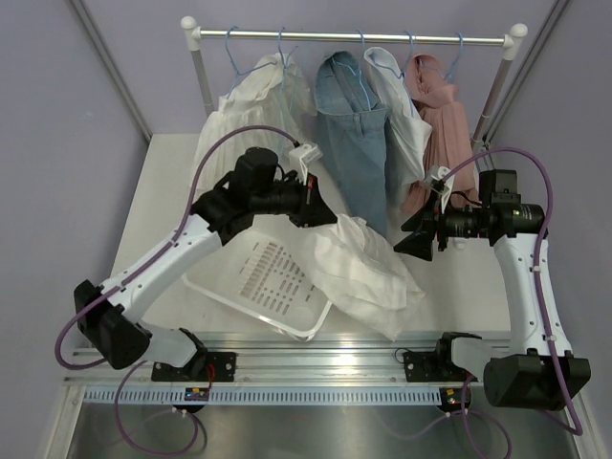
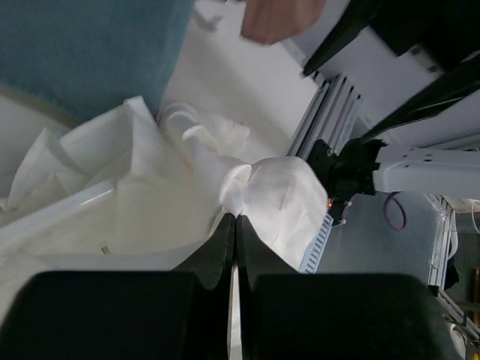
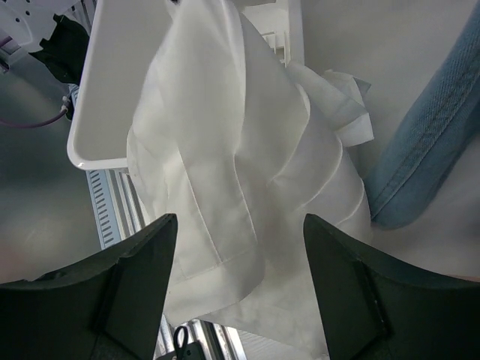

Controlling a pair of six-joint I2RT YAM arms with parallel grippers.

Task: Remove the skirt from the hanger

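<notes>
The white skirt hangs in the air from my left gripper, in front of the right part of a white basket and the table, off the rail. My left gripper is at its upper edge, shut, with a bunch of the white skirt pinched at the tips of my left gripper. My right gripper hovers open just right of the cloth. In the right wrist view the skirt fills the space below my right gripper, touching neither finger. No hanger shows on this skirt.
A rail at the back carries blue hangers with a white garment, a denim one, another white one and a pink one. The denim hem hangs close to my right gripper.
</notes>
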